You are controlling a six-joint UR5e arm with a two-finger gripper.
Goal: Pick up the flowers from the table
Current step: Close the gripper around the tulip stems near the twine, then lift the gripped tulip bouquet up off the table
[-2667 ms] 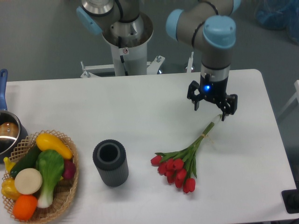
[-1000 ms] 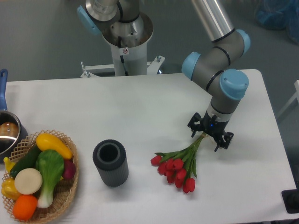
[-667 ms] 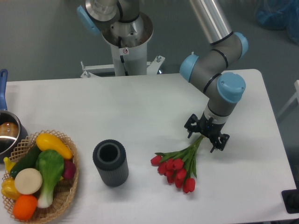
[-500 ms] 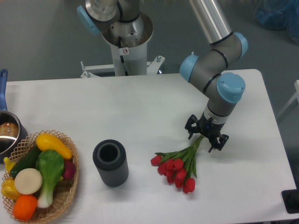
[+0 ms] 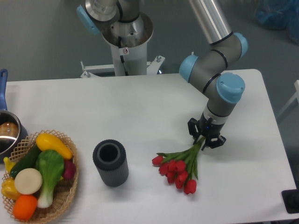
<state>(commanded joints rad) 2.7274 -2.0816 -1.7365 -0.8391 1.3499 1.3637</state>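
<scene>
The flowers (image 5: 180, 167), a bunch of red tulips with green leaves and stems, lie on the white table (image 5: 140, 107) at the right of centre, heads toward the front. My gripper (image 5: 205, 140) is down over the stem end of the bunch. Its fingers have drawn together around the stems. The stem tips are hidden under the gripper. The bunch still rests on the table.
A dark grey ribbed cylinder (image 5: 110, 163) stands left of the flowers. A wicker basket (image 5: 70, 186) with toy vegetables and fruit sits at the front left. A pot (image 5: 7, 133) with a blue handle is at the left edge. The robot base (image 5: 126, 37) stands behind the table.
The gripper came down from above the stem tip onto the stems, then its fingers closed around them. The bunch shifted very slightly.
</scene>
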